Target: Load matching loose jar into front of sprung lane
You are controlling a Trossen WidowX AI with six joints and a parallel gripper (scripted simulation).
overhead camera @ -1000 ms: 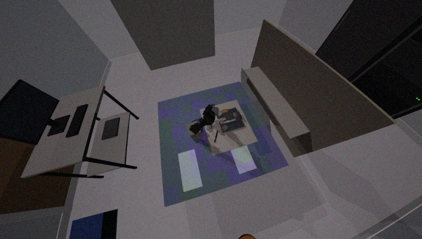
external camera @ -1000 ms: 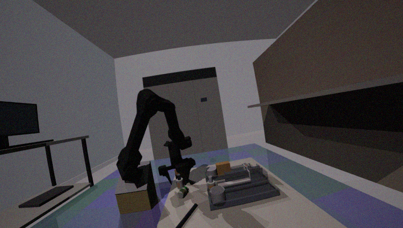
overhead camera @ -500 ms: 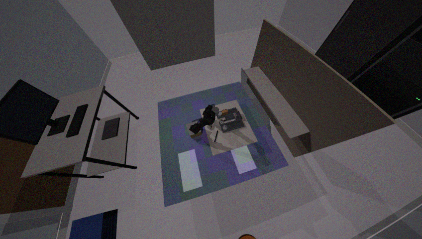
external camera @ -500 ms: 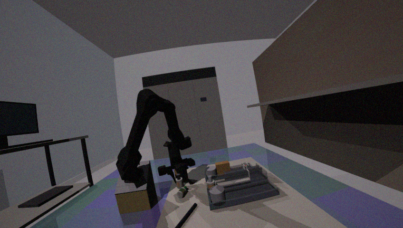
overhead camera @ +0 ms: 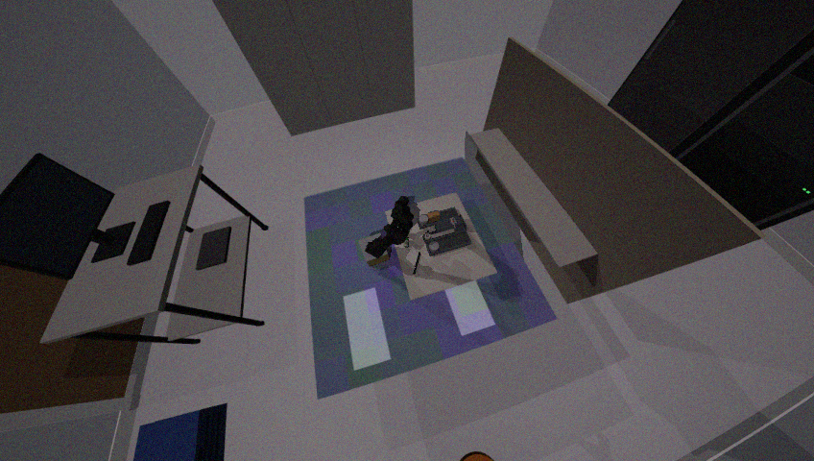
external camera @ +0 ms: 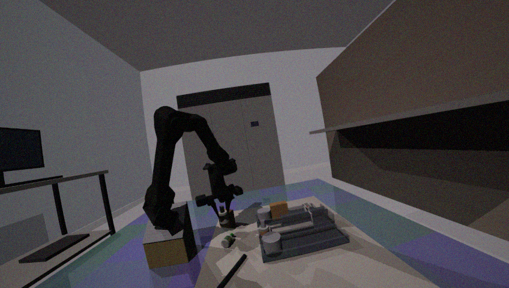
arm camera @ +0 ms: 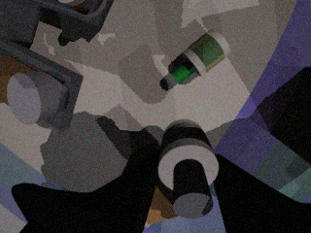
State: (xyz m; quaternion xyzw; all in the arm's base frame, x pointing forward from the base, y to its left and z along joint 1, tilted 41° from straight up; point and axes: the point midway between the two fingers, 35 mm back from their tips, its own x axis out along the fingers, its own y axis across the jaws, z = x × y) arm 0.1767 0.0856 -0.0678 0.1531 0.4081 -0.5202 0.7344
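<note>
My gripper (external camera: 222,215) (arm camera: 186,157) is shut on an upright jar (external camera: 222,218) (arm camera: 165,167) with a white shoulder, dark cap and dark body, left of the dispenser. I cannot tell surely whether its base clears the table. A green jar (external camera: 227,240) (arm camera: 209,52) with a white base and shoulder lies on its side nearby. The dark grey dispenser (external camera: 303,247) (overhead camera: 454,246) stands to the right. In its middle lane a jar (external camera: 263,229) with a white shoulder and orange-brown label stands near the front end. The pusher and the lane floor are too dim to make out.
Grey cylinders (external camera: 272,243) (external camera: 263,213) stand at the dispenser's front, one also in the wrist view (arm camera: 24,99). An orange box (external camera: 278,209) (overhead camera: 433,215) is at its far side. A brown box (external camera: 230,218) is behind the held jar. A black rod (external camera: 232,270) (overhead camera: 417,262) lies on the table.
</note>
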